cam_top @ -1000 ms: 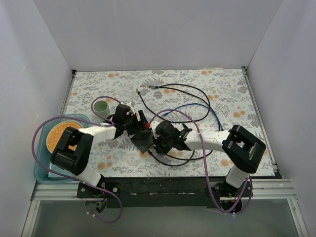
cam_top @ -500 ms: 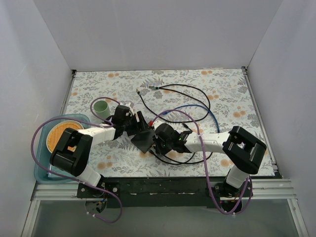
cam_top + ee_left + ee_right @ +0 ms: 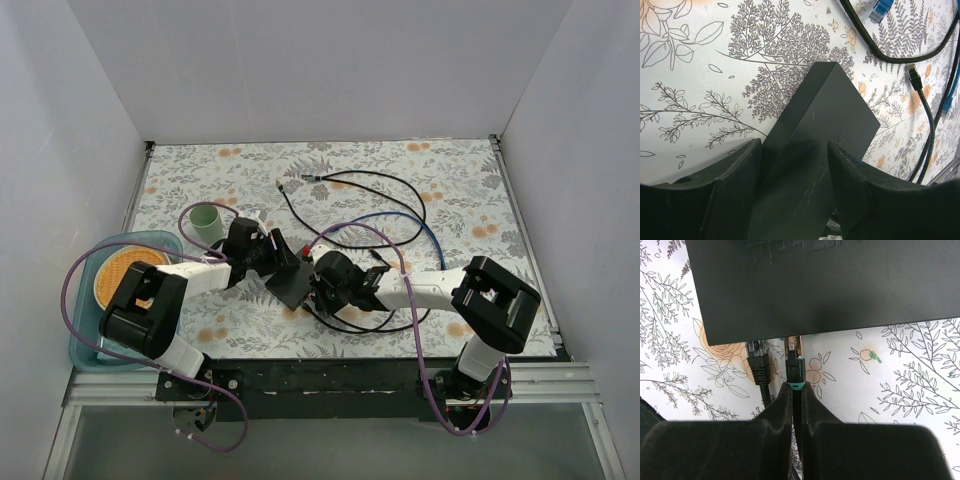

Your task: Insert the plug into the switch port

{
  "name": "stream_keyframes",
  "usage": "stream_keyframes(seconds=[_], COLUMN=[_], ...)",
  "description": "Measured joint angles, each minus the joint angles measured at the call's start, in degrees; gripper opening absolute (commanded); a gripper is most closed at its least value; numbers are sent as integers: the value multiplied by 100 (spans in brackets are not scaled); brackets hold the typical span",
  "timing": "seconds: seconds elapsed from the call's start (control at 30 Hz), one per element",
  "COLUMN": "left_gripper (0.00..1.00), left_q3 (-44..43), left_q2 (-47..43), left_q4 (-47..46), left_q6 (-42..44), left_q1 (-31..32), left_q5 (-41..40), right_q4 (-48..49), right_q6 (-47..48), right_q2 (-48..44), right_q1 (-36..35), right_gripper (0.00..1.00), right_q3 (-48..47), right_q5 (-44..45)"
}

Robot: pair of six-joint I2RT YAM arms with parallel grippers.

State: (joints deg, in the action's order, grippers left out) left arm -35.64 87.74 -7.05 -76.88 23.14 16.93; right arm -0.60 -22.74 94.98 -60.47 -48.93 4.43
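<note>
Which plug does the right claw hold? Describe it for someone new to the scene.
Find the dark grey box on the floral table. Two plugs meet its edge in the right wrist view. The held plug, pinched in the right claw, has a teal band; the all-black plug left of it has none.

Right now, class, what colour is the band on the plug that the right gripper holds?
Teal, on the black plug; the right wrist view shows it best.

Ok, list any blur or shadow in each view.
Top external: evenly lit and sharp. Left wrist: box crisp, left tool dark and soft-edged. Right wrist: plug sharp, right tool blurred up close, box face nearly black.
</note>
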Motion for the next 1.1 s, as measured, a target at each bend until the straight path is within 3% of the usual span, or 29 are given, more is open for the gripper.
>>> stream_keyframes(seconds=[0.37,0.67,1.1], left_gripper=[43,42,39], left_q3=[234,332,389], left_q2=[-149,-372,-470], left_q4=[-225,-271,-520], left_q6=[-26,-24,15], left_q1=[-7,-7,-4], left_q5=[-48,-98,101], right_q4=[-15,44,960], right_q6=[66,245,428], right_q2=[35,66,-144], right_q1=[-2,-2,-28], right_gripper=[1,1,1], right_q3=[-46,-76,492], right_q5=[-2,-55,-9])
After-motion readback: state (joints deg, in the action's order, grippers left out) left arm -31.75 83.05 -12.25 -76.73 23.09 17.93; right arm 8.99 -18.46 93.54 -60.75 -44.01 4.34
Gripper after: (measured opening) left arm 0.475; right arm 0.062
